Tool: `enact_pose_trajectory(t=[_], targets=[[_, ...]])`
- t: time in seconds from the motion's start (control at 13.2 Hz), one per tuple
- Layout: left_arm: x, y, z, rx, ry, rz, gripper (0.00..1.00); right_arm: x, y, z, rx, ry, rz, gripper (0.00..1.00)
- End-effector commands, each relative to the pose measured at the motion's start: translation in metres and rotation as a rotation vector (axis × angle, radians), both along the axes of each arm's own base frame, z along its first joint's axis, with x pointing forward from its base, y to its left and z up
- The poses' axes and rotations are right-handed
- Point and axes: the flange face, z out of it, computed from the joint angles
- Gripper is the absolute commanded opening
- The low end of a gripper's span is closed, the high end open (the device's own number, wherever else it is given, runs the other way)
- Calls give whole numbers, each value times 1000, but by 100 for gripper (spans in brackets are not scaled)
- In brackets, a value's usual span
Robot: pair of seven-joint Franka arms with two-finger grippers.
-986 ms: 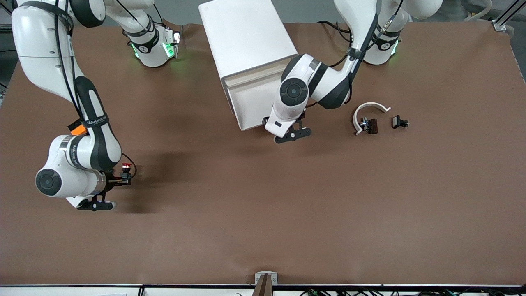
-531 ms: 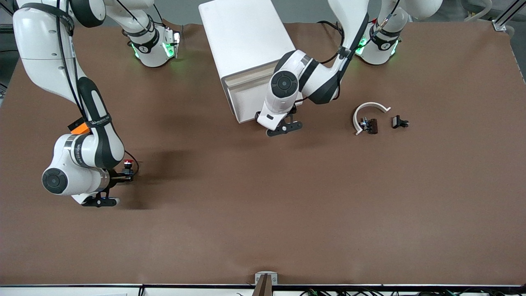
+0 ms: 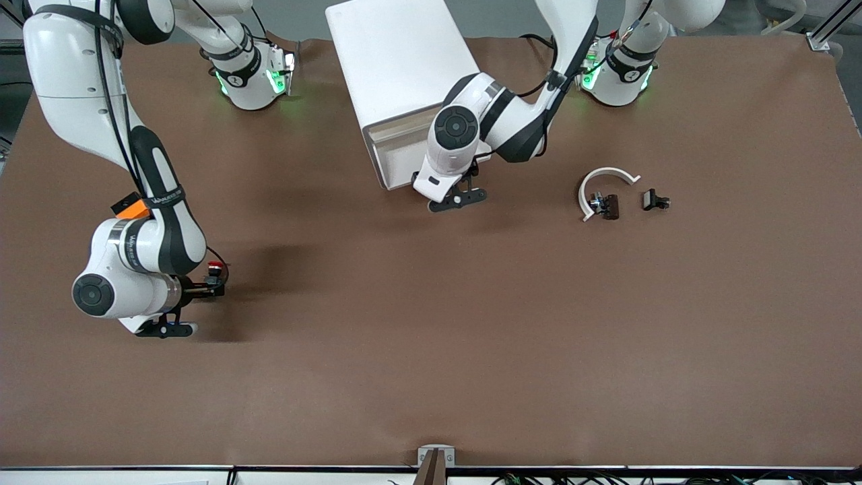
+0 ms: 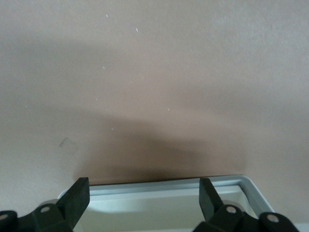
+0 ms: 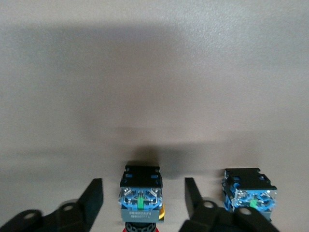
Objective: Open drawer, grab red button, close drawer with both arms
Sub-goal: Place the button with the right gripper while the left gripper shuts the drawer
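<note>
The button [image 5: 140, 200], with a red cap, black body and bluish base, lies on the brown table between the fingers of my right gripper [image 5: 143, 191]. The fingers stand open, with a gap on each side of it. From the front the button [image 3: 214, 269] lies near the right arm's end, at the right gripper [image 3: 207, 286]. My left gripper [image 4: 143, 186] is open, and the drawer's [image 4: 164, 198] pale front rim spans the space between its fingers. In the front view the left gripper [image 3: 452, 195] is at the drawer [image 3: 394, 158] front of the white cabinet [image 3: 397, 60].
A second switch [image 5: 248, 193] with a black body and blue base lies right beside the right gripper, its cap hidden. A white curved piece [image 3: 606, 178], a dark small part [image 3: 609, 206] and a black clip [image 3: 654, 200] lie toward the left arm's end.
The right gripper has opened and let go of the button. The left arm has moved toward the cabinet, and the drawer has slid further in.
</note>
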Motion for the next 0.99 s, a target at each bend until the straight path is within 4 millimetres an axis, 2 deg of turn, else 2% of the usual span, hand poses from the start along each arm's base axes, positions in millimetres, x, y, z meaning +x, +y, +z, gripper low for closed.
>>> enact_pose_trajectory(t=[0.0,0.23,0.38,0.61,0.83,0.91], targets=[[-17,-4,17,-21,-8,0,100,2,0,42,-17,-29,17,100],[-26,-9,24,-28,-2,8,100,4,6,103,-12,-16,18,100],[-36,-14,23,-28,7,-3,100,-4,13,154,-6,-34,26,100],[-46,-18,14,-17,22,-16,100,-19,17,223,-1,-69,32,100],[-52,-21,15,-17,28,-15,100,-42,26,295,-3,-121,48,100],[-52,-22,17,-17,27,-4,100,-49,28,312,-2,-133,53,100]])
